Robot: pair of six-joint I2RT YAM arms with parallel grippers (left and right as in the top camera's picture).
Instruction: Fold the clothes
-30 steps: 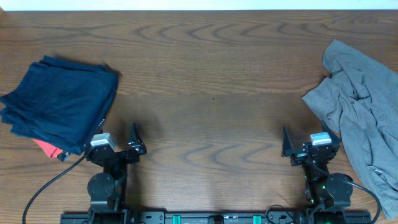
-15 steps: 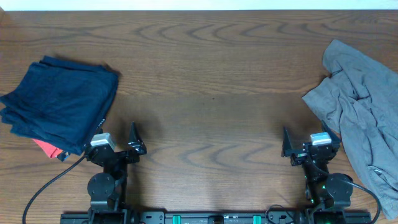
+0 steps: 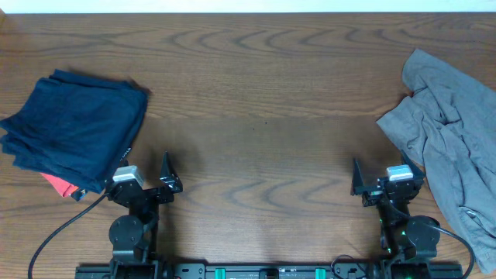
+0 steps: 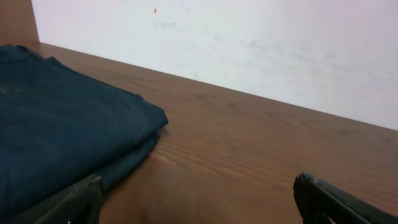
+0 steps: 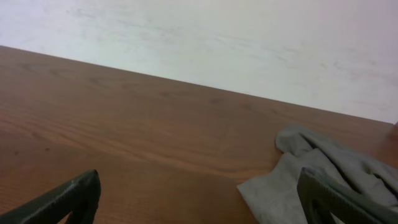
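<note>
The grey shorts (image 3: pixel 453 147) lie crumpled at the right edge of the table, and a corner of them shows in the right wrist view (image 5: pixel 311 177). My right gripper (image 3: pixel 384 180) rests open and empty near the front edge, just left of the shorts; its fingertips (image 5: pixel 74 196) frame bare wood. My left gripper (image 3: pixel 147 177) rests open and empty near the front left; its fingertips (image 4: pixel 74 202) show at the bottom of the left wrist view.
A stack of folded dark navy garments (image 3: pixel 74 128) lies at the left, also in the left wrist view (image 4: pixel 56 130). A small red-orange cloth (image 3: pixel 60 184) pokes out under it. A white wall (image 5: pixel 217 37) stands behind the wooden table (image 3: pixel 256 101).
</note>
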